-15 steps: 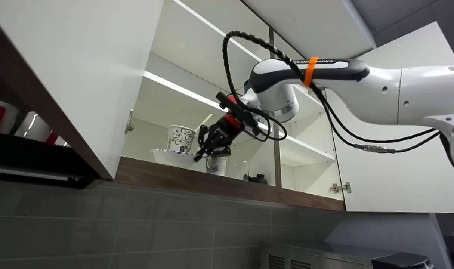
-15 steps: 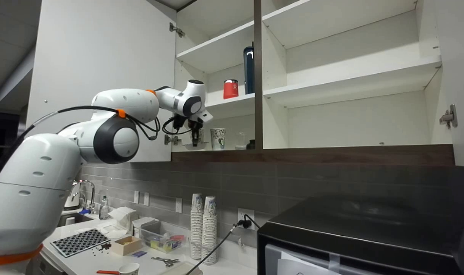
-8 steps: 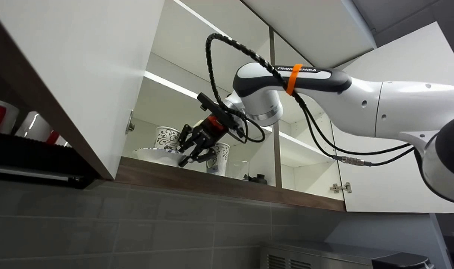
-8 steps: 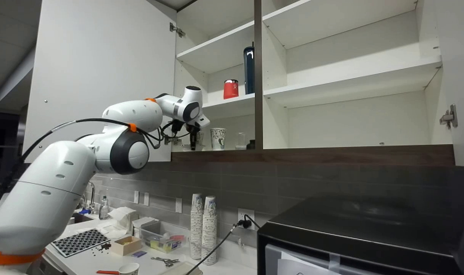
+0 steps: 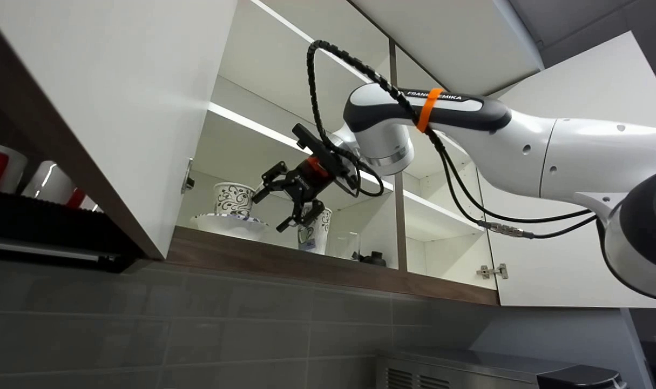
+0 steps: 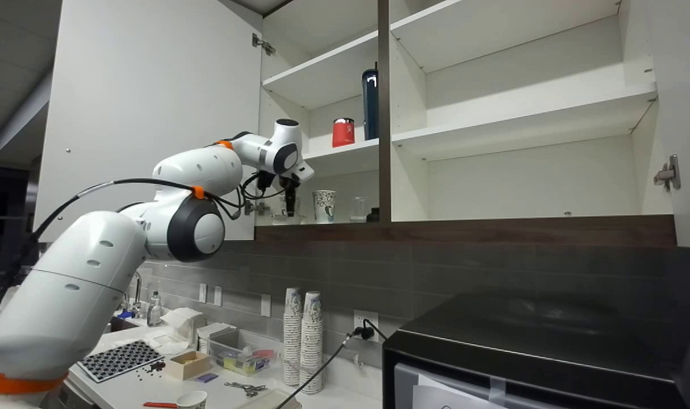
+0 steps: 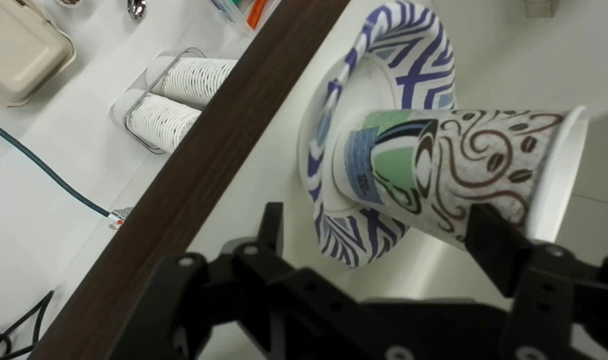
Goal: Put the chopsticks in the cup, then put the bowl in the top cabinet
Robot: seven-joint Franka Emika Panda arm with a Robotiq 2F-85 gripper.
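Note:
A white bowl (image 5: 233, 224) with a purple-blue zigzag pattern inside rests on the bottom of the open top cabinet (image 5: 301, 265), near its front edge. Standing in that bowl is a paper cup (image 5: 234, 198) with brown swirls; the wrist view shows the same cup (image 7: 449, 165) and bowl (image 7: 334, 145) close up. My gripper (image 5: 269, 213) is open just beside them, jaws spread wide, nothing held. In the wrist view one finger (image 7: 496, 245) overlaps the cup near its rim; whether they touch I cannot tell. The chopsticks do not show clearly, hidden by the cup or gripper.
Another patterned cup (image 6: 324, 205), a clear glass (image 5: 345, 244) and a dark object (image 5: 373, 259) stand on the cabinet floor behind the gripper. A red tumbler (image 6: 343, 132) and a dark blue bottle (image 6: 370, 105) occupy the shelf above. Cabinet doors (image 6: 157, 113) hang open.
The bowl, with its cup, went left and down onto the cabinet floor. My gripper has let go of the bowl, spread its jaws and backed off up and to the right.

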